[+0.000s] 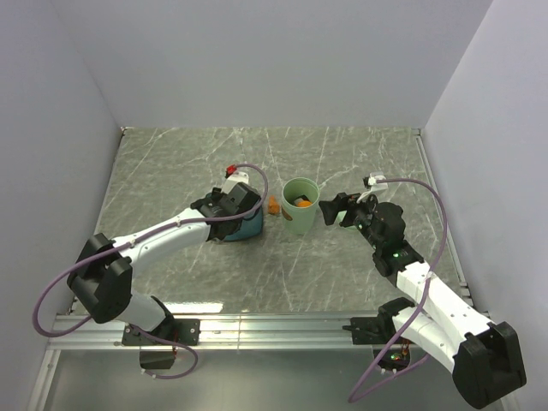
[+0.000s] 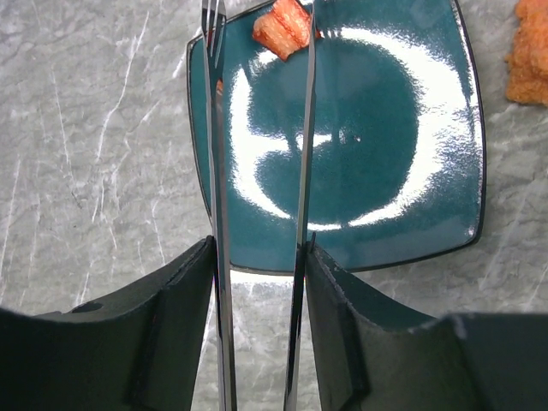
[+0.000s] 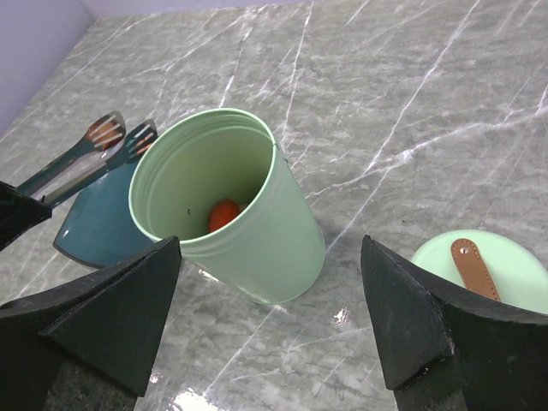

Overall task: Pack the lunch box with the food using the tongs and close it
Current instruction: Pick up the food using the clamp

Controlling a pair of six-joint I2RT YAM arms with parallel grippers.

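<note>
left jaws gripping tongs point(image 2: 305, 171) over teal plate point(image 2: 411, 171), orange food point(image 2: 282, 30) between their tips, right jaws wide near lunch box point(image 3: 274, 248)

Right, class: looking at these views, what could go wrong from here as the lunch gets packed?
The orange-red food piece sits at the far rim of the glossy teal square plate, between the silver metal tongs; a poor squeeze may push it off. The right gripper stands open, its fingers not clamping the tall mint-green cup, so a bump from the tongs could tip it.
</note>
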